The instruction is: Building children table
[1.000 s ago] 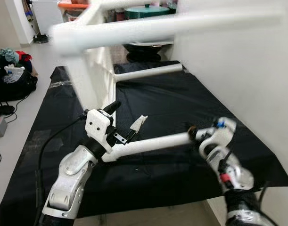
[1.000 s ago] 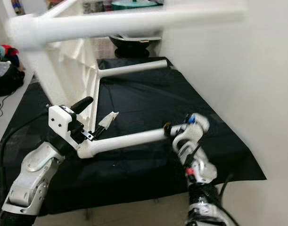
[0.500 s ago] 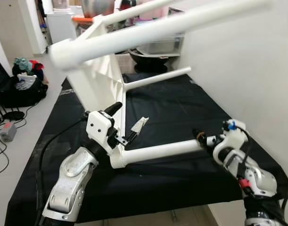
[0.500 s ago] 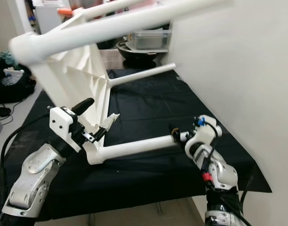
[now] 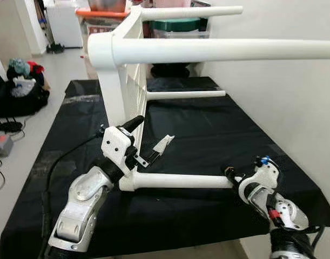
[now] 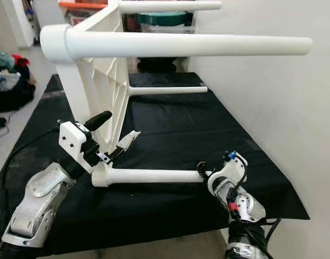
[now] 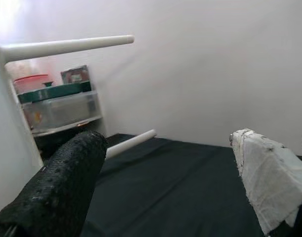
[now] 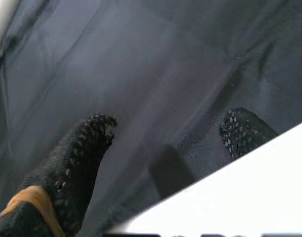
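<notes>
On a table top by the white wall (image 5: 294, 97), spread flat, a black cloth (image 5: 208, 124). Standing on its edge upon that cloth, a white children's table (image 5: 124, 81), tabletop vertical, four legs pointing sideways toward the wall: upper near leg (image 5: 219, 49) across the top of the head views, far lower leg (image 5: 183, 95) just above the cloth. Lowest near leg (image 5: 178, 181) horizontal between both arms. At its socket end, left gripper (image 5: 151, 139), fingers spread apart, one black, one wrapped in white tape (image 7: 269, 182), nothing pinched between them. At its free end, right gripper (image 5: 229, 174) against the leg's tip; black fingers (image 8: 81, 153) parted beside the white tube, clasp not discernible. Beyond the table, storage bins (image 5: 175, 26); off to the left, a heap of bags (image 5: 19, 86) and cables on the floor.
</notes>
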{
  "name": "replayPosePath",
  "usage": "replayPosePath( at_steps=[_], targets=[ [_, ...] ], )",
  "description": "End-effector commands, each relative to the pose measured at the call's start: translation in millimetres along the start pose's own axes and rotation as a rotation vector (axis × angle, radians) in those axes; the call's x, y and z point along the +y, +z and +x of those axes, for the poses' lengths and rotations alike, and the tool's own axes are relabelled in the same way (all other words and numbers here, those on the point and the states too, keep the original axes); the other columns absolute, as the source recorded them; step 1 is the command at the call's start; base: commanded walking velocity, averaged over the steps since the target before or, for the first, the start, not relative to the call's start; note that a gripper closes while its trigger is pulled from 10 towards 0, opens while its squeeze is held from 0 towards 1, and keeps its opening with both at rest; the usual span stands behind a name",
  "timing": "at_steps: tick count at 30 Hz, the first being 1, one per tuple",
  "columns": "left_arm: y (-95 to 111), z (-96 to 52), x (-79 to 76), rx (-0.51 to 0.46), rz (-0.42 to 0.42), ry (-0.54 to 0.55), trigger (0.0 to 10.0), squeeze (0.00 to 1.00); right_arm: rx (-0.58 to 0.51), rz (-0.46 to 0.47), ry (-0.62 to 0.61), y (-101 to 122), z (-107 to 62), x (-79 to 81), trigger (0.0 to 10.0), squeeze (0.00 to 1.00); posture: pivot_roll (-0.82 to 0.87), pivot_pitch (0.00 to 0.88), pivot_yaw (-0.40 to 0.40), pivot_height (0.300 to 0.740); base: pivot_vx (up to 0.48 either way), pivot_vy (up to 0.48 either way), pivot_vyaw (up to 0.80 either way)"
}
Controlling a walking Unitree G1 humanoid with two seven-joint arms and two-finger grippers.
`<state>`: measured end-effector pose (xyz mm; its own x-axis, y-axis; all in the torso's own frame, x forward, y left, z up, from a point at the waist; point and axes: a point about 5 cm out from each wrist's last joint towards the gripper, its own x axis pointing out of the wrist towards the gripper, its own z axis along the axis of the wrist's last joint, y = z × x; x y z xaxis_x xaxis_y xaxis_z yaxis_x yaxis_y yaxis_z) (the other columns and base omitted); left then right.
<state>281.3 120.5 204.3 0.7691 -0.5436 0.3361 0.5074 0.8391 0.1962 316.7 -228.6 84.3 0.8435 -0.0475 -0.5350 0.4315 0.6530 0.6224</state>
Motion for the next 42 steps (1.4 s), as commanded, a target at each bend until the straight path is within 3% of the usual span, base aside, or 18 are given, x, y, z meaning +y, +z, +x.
replayPosePath(
  at_steps=[1,6,9,18,19,26,33,42],
  targets=[
    [-4,-2.8,4.0,0.027,0.003,0.035,10.0,0.0,0.057,0.127,-0.174,-21,1.7,-29.7,10.0,0.0,0.07,0.0,-0.115,0.74,0.0,0.0,0.0],
    [-4,-3.2,8.9,0.032,0.001,0.05,10.0,0.0,0.008,0.224,-0.244,-18,-6.6,-28.3,10.0,0.0,0.07,0.0,-0.114,0.74,0.0,0.0,0.0],
    [-5,-2.7,8.4,0.034,0.0,0.052,10.0,0.0,0.009,0.224,-0.257,-17,-9.2,-28.5,10.0,0.0,0.07,0.0,-0.114,0.74,0.0,0.0,0.0],
    [-7,-2.0,5.3,0.039,-0.005,0.061,10.0,0.0,0.007,0.185,-0.307,-12,-17.1,-39.6,10.0,0.0,0.05,0.0,-0.108,0.74,0.0,0.0,0.0],
    [-8,-2.7,7.8,0.051,-0.001,0.072,10.0,0.0,0.011,0.14,-0.312,-7,-18.2,-44.3,10.0,0.0,0.05,0.0,-0.107,0.74,0.0,0.0,0.0],
    [-9,-4.6,10.0,0.072,-0.002,0.09,10.0,0.0,0.011,0.108,-0.294,-2,-17.3,-37.2,10.0,0.0,0.06,0.0,-0.11,0.74,0.0,0.0,0.0],
    [-15,-9.5,7.3,0.112,-0.023,0.092,10.0,0.0,0.049,0.097,-0.277,-11,-18.2,-29.7,10.0,0.0,0.06,0.0,-0.114,0.74,0.0,0.0,0.0],
    [-15,-9.0,6.5,0.12,-0.029,0.084,10.0,0.0,0.054,0.102,-0.281,-10,-19.4,-30.2,10.0,0.0,0.06,0.0,-0.109,0.74,-0.31,0.0,0.0]
  ],
)
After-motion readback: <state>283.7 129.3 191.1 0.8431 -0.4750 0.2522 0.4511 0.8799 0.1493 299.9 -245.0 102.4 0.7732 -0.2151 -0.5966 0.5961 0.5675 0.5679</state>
